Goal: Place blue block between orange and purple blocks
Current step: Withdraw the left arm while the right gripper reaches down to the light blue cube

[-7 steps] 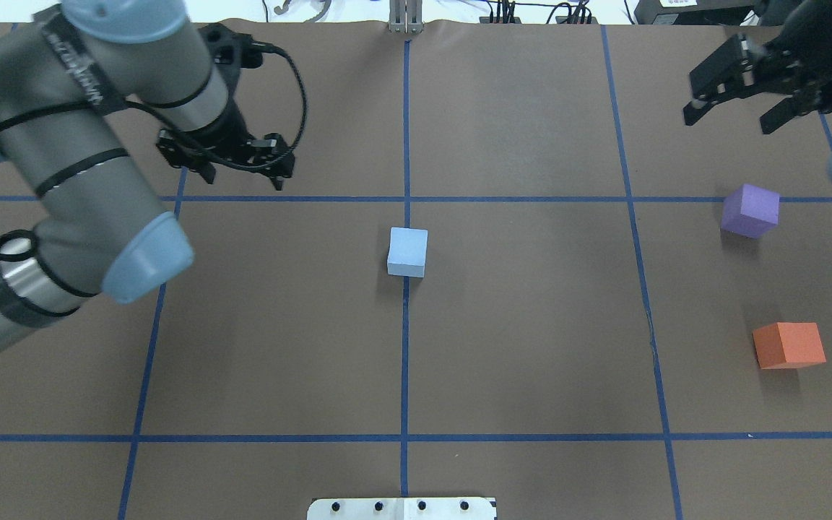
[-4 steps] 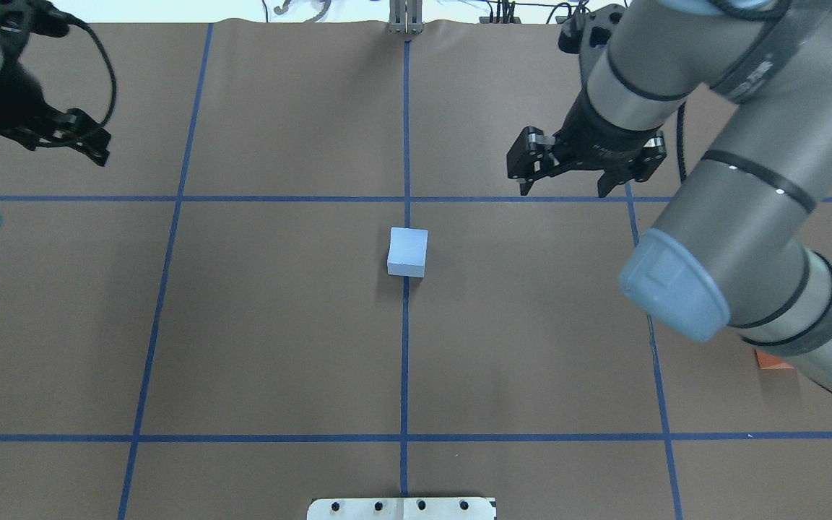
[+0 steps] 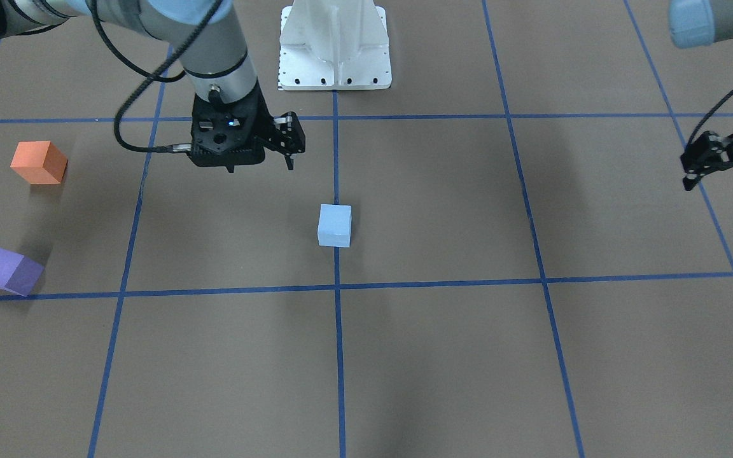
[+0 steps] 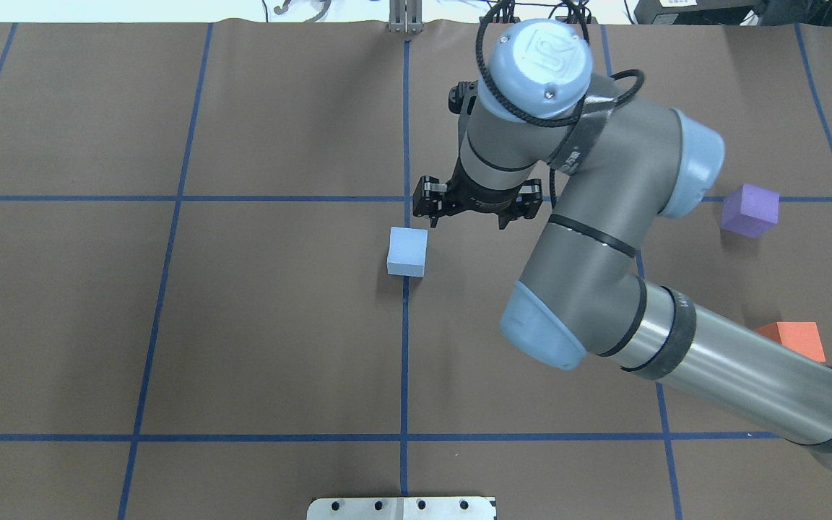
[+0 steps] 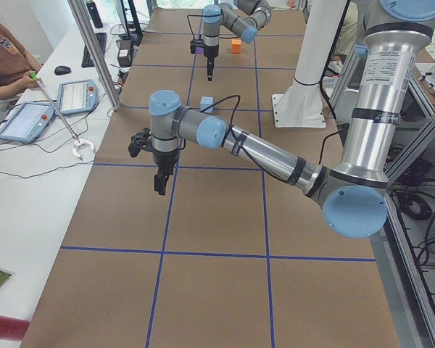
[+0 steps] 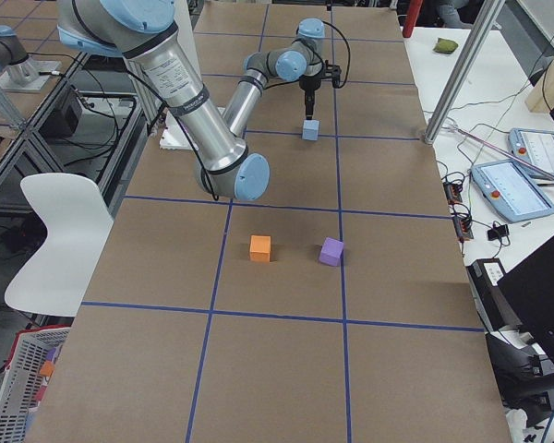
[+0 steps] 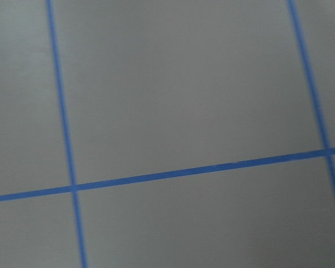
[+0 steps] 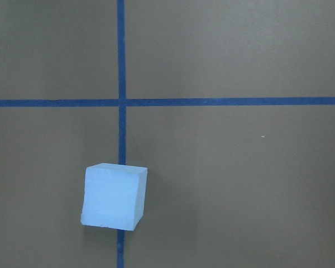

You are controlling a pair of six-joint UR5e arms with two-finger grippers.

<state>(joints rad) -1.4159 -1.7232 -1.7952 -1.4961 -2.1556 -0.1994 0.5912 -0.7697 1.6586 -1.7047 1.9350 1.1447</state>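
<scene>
The light blue block [image 4: 407, 251] sits at the table's centre on a blue tape line; it also shows in the front view [image 3: 335, 224] and the right wrist view [image 8: 113, 196]. My right gripper [image 4: 468, 219] is open and empty, hovering just beyond and to the right of it. The purple block [image 4: 750, 210] and the orange block [image 4: 795, 338] lie far right, apart, the orange one partly hidden by my right arm. My left gripper [image 3: 719, 179] is open and empty, far off on the left side, out of the overhead view.
Blue tape lines grid the brown table. The robot's white base plate [image 3: 335, 48] stands at the near edge. An operator and tablets [image 5: 29, 119] are beside the table's far side.
My right arm swung in from the far right to just beside the blue block. My left arm pulled away to the left and left the overhead view. The blocks have not moved.
</scene>
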